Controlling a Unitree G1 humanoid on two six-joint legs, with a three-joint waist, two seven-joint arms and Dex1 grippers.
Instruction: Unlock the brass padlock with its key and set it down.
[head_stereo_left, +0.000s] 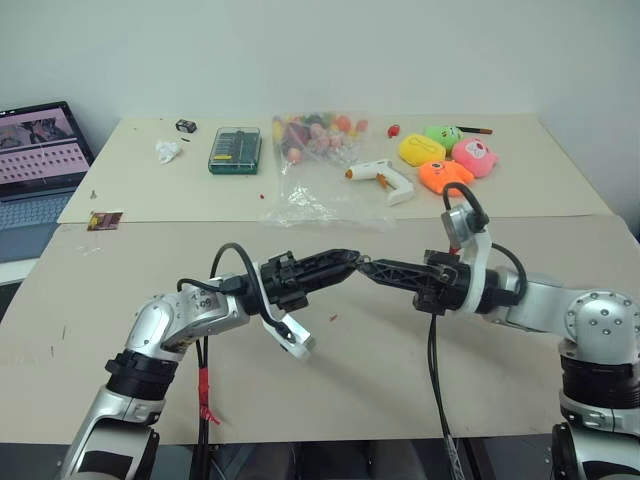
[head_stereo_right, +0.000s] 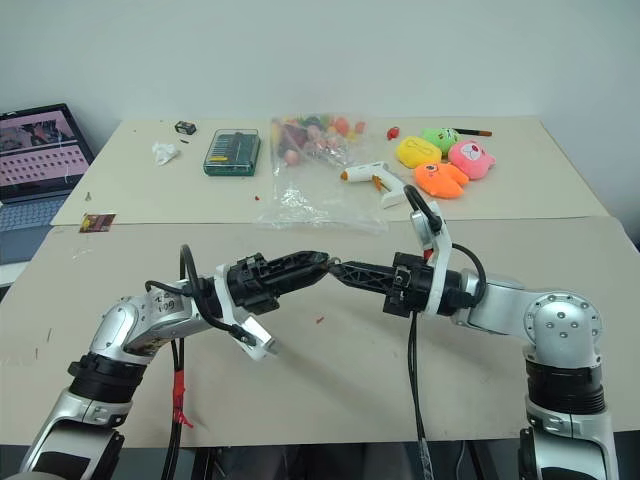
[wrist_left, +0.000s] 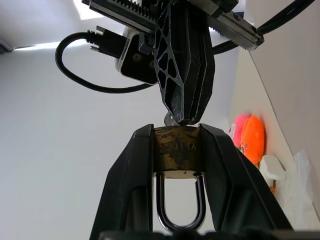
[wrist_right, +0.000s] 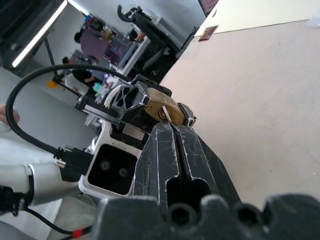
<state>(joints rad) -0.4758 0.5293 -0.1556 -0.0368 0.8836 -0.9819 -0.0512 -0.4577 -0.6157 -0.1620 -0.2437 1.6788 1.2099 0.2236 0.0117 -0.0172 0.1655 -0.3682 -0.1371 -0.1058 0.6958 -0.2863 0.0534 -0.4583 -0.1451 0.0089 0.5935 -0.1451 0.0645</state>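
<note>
Brass padlock (wrist_left: 177, 152) clamped in left pincer (wrist_left: 176, 150); right pincer (wrist_right: 170, 127) pinching key (wrist_right: 167, 114).

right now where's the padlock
The padlock is up in the air over the middle of the table, clamped between the left pincer's fingers, with the shut right pincer holding the key at its base.

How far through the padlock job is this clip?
Done: the left gripper clamps the brass padlock by its body, and the right gripper has the key pinched at the keyhole. In hand: working the key. Left: the shackle looks popped open; the padlock is held above the table.
</note>
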